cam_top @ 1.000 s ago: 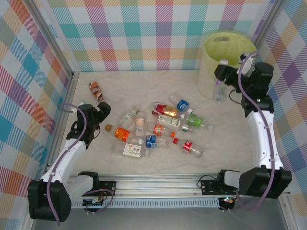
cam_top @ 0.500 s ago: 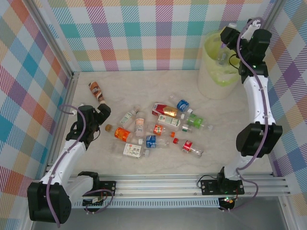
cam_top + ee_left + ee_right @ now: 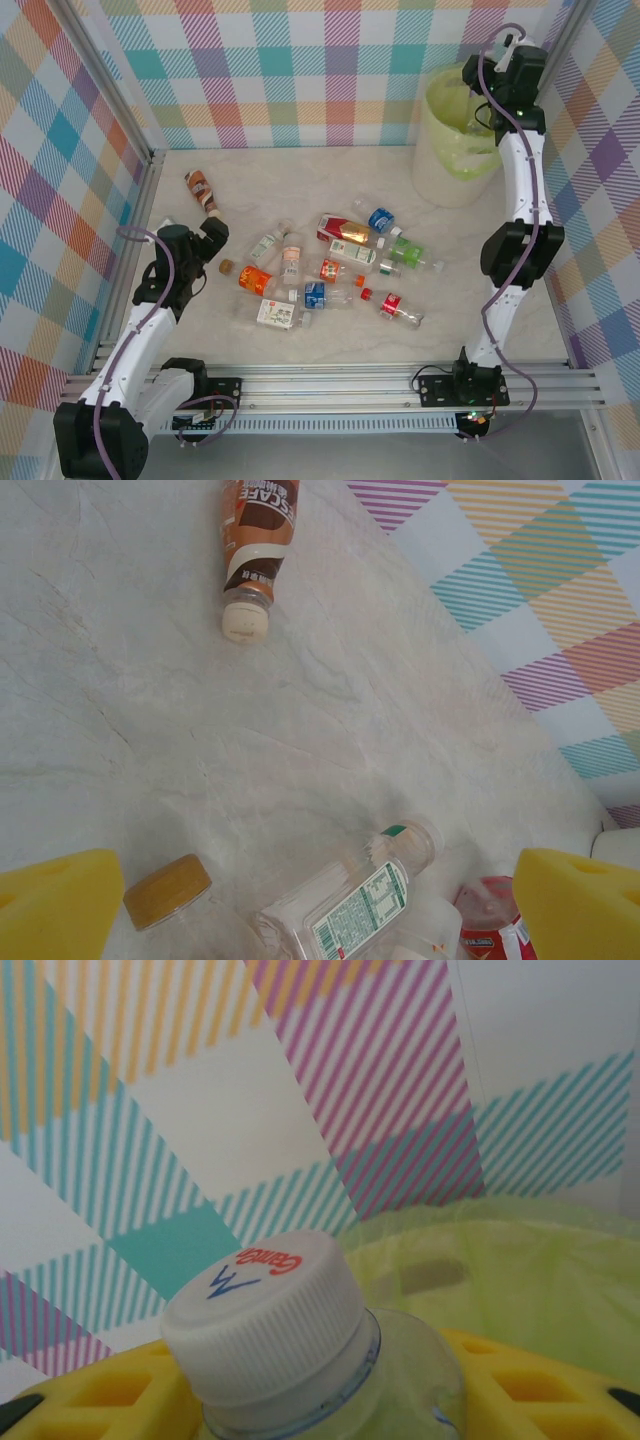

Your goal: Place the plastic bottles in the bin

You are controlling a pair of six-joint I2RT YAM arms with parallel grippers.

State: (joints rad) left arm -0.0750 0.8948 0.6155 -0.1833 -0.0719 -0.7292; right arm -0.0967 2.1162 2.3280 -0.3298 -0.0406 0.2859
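While the right gripper (image 3: 472, 80) was held up at the mouth of the bin (image 3: 440, 170), a clear white-capped bottle (image 3: 268, 1325) was seen clamped between its yellow fingers (image 3: 590, 1400). The left gripper (image 3: 207, 238) was seen spread wide and empty, low over the table (image 3: 460, 270) near a brown-labelled bottle (image 3: 258, 540). The other bottles (image 3: 335, 262) were scattered mid-table.

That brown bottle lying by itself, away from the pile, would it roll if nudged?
Probably: the brown bottle is round and lies on its side on the smooth table, so a sideways nudge should roll it. Small and plastic, it is likely light.
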